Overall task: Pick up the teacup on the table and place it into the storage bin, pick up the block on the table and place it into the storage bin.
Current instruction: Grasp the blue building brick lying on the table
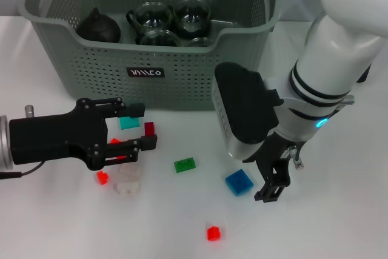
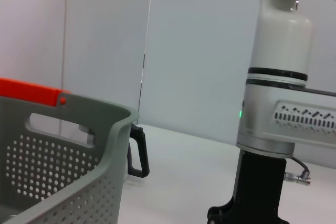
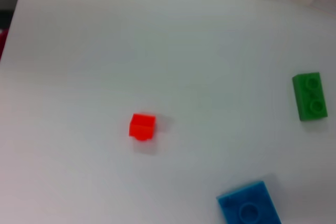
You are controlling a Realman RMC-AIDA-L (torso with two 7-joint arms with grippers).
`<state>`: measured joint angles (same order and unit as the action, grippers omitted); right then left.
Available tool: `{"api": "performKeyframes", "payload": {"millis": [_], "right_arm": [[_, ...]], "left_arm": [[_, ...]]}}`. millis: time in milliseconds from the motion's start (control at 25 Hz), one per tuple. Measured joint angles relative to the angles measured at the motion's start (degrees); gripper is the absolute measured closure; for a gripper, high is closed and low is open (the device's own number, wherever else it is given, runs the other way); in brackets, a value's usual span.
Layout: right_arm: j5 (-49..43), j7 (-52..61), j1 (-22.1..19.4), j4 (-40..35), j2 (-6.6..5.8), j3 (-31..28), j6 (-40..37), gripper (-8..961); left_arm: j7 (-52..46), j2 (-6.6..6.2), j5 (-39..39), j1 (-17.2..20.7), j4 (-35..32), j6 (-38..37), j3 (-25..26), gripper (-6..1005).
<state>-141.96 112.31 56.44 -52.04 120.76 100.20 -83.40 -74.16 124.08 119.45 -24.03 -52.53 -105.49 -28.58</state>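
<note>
The grey-green storage bin point(image 1: 200, 83) stands at the back of the table and also shows in the left wrist view point(image 2: 68, 145). Inside it are several glass teacups point(image 1: 193, 15) and a dark teapot point(image 1: 97, 26); no teacup shows on the table. My left gripper point(image 1: 144, 126) is open, reaching in from the left in front of the bin. A dark red block point(image 1: 149, 128) lies between its fingertips and a teal block point(image 1: 128, 122) just behind. My right gripper point(image 1: 274, 183) hangs low, just right of a blue block point(image 1: 239, 182) point(image 3: 249, 208).
Scattered on the white table are a green block point(image 1: 184, 164) point(image 3: 310, 96), a red block point(image 1: 213, 233) point(image 3: 142, 126) near the front, a small red block point(image 1: 102, 178) and a whitish block point(image 1: 128, 181) below the left gripper. The right arm point(image 2: 278, 124) stands beside the bin.
</note>
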Motion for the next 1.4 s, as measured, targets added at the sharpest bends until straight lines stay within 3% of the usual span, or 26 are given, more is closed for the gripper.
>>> {"api": "performKeyframes", "payload": {"millis": [720,1400], "right_arm": [[0.89,-5.40,2.80,4.32,0.32,6.88,6.18,157],[4.98,-7.57,2.98,4.98,0.45,7.96,7.29,158]], "left_arm": [[-0.31,0.13,-1.27,-0.01,0.76,-0.12,0.02,352],[-0.55,0.11,-1.33,0.21,0.76,-0.04,0.01,352]]}}
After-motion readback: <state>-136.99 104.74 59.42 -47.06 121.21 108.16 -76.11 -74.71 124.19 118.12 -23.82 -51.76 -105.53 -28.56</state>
